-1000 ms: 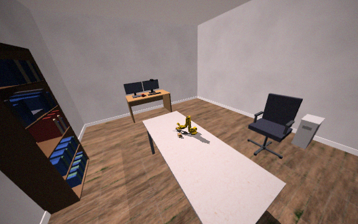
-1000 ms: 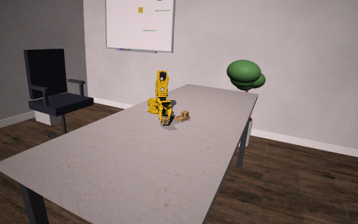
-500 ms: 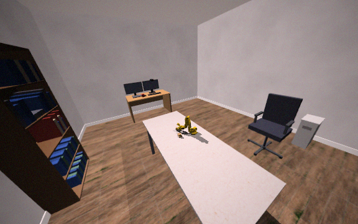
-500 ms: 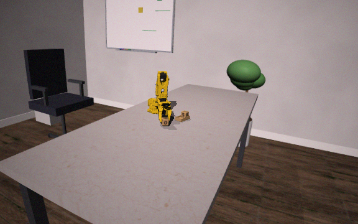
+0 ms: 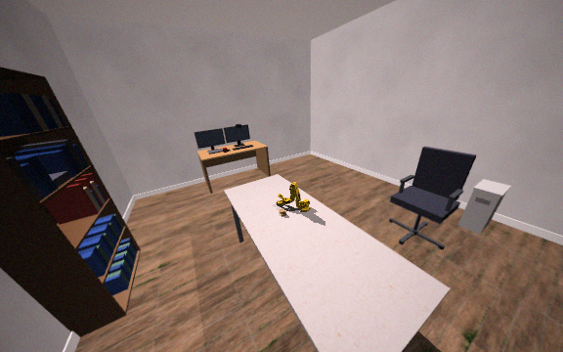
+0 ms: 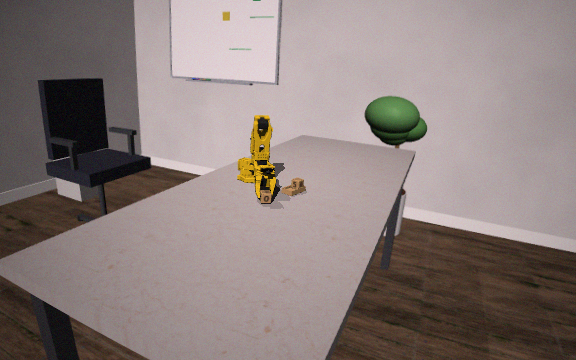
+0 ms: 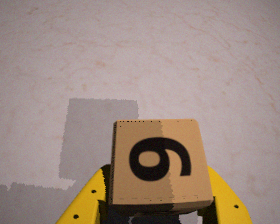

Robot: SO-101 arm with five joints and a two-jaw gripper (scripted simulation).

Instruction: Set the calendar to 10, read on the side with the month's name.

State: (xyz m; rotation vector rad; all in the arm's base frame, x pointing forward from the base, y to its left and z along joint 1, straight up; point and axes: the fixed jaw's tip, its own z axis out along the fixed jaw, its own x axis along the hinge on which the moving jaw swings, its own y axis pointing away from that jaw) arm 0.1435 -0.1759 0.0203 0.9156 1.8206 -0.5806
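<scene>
Yellow from base to tip, the arm [image 5: 294, 192] [image 6: 261, 142] stands on the white desk [image 5: 340, 254] [image 6: 208, 250]. Its end effector [image 6: 266, 191] [image 7: 161, 192] is clamped on a wooden cube [image 6: 266, 197] [image 7: 162, 162], a 0 showing on one face and, in the wrist view, a 6 or 9 turned sideways on another. From the exterior side, the tray [image 6: 290, 191] sits just beside it, toward two o'clock, with the other cube [image 6: 297, 183], showing what looks like a 3 or 5, in it.

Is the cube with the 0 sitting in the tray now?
No, the 0 cube is in the tool, beside the tray.
</scene>
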